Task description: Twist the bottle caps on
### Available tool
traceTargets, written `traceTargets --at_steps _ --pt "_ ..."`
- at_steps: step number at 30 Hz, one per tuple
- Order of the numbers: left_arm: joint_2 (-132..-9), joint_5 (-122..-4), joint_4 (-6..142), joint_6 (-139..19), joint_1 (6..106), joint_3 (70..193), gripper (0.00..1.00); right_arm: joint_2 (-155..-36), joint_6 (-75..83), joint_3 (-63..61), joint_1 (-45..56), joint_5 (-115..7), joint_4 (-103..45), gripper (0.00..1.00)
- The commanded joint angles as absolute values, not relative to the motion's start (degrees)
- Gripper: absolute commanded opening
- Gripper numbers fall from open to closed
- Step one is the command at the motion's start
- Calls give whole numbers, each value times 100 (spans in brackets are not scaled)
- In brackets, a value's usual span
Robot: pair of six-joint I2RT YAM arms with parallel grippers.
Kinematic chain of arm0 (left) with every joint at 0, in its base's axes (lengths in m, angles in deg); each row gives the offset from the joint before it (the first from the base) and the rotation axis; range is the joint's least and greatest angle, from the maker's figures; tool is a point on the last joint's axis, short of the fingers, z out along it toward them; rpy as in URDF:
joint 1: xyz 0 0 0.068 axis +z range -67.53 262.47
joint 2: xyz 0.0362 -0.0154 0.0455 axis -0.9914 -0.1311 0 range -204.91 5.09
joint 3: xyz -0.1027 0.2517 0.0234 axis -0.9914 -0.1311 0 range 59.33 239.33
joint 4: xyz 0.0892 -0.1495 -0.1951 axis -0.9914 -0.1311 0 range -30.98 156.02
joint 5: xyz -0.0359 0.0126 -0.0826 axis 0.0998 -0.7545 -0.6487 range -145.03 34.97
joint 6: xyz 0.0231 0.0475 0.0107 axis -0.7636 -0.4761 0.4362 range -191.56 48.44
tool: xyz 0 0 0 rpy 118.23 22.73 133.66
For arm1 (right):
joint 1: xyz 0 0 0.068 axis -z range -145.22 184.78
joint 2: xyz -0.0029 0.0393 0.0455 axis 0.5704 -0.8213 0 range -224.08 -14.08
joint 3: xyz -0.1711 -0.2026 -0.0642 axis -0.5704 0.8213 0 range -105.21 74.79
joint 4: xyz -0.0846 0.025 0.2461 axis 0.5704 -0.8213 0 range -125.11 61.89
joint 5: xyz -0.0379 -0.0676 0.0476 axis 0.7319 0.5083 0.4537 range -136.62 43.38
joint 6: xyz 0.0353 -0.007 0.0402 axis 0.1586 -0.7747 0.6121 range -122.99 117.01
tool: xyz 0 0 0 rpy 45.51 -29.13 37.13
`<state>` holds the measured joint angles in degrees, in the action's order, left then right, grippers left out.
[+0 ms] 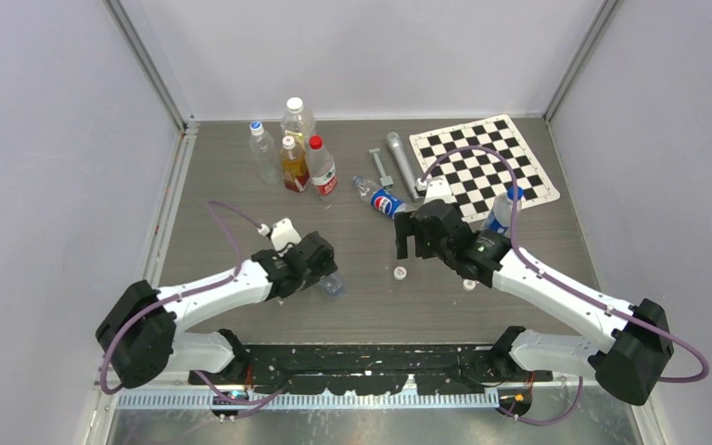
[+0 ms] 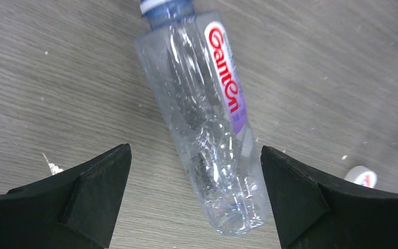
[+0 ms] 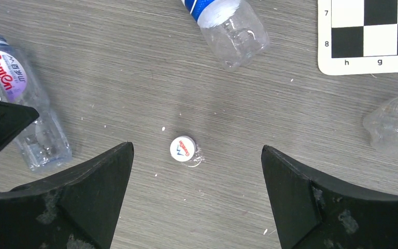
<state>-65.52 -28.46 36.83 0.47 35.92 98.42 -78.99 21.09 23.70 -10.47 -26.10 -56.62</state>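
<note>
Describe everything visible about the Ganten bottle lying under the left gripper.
The Ganten bottle is small, clear plastic, with droplets inside and a white-purple label lettered in red. It lies on its side on the grey table, between the open fingers of the left gripper, which do not touch it. Whether its neck is capped is unclear.

The left arm (image 1: 222,286) and right arm (image 1: 556,287) have white link shells and black joint housings, the largest at the end farthest from the gripper. A purple cable (image 1: 229,224) runs outside each arm to a white block (image 1: 284,232) just behind the gripper. The left gripper (image 2: 195,150) and right gripper (image 3: 197,148) are matte black with wedge-shaped fingers (image 3: 98,197). The right pair show pale scuffs.
</note>
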Motion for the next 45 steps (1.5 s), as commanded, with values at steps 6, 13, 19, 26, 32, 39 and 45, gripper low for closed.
traceTargets --at_steps 6,13,19,26,32,39,45 --pt "-7201 -1833 3573 1000 3298 10045 96 -7914 2091 2686 -964 -2429 -5019 100" --pt "-7567 -1917 3773 939 3298 10001 83 -8046 2202 2745 -933 -2604 -5040 99" --pt "-7497 -1995 3779 512 3298 10033 62 -8234 2489 2769 -869 -2961 -5092 96" --pt "-6624 -1901 4386 -1068 3294 9866 44 -8804 3073 2755 -812 -3264 -5343 94" --pt "-5225 -2066 5604 -3184 3298 9266 40 -9136 3412 2795 -761 -3320 -5269 92" --pt "-3850 -2793 7166 -5141 3298 8625 42 -9662 3623 2679 -740 -3378 -5248 81" --pt "-3502 -3276 7433 -6548 3298 8604 44 -9941 3671 2555 -740 -3453 -5205 64"
